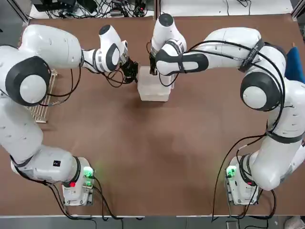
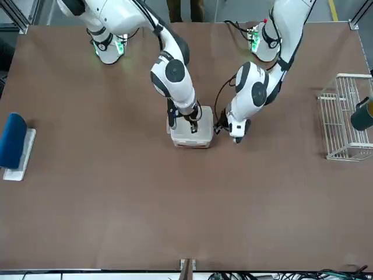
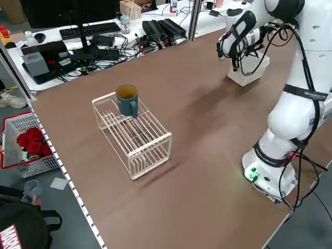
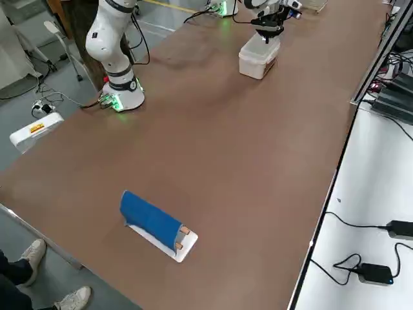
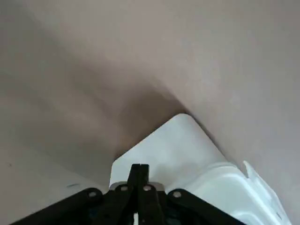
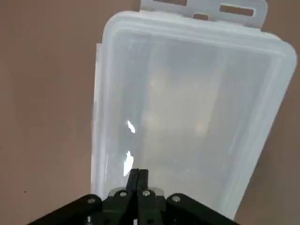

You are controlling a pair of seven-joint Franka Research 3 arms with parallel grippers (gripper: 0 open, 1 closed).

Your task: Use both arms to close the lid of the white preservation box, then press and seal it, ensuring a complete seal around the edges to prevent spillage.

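A: Surface first?
B: Brown tabletop [image 1: 143,167], matte. White box [image 2: 192,133] sits near its middle in the front view, between the two arms; lid [image 6: 187,93] lies over it, one latch tab [image 6: 211,8] sticking out.
A: Grippers?
B: Right gripper [image 6: 139,171], fingers together, is over the lid. Left gripper [image 5: 139,166], also closed, is at the box's side. Can't tell if either touches.
A: Anything else on the table?
B: White wire rack [image 3: 132,135] toward the robot's left, with a teal mug [image 3: 127,100] on top. Toward the robot's right, a blue cover [image 4: 151,219] on a white tray [image 4: 187,245].
A: Room?
B: Side desk [image 3: 49,52] with monitor [image 3: 72,11], keyboard [image 3: 90,31] and tangled cables [image 3: 116,54]. Grey floor [image 3: 78,207] holds a red-rimmed basket [image 3: 28,145] with red flowers [image 3: 33,141] inside and a black bag [image 3: 26,223]. A person's shoes [image 4: 74,299] show by the table.
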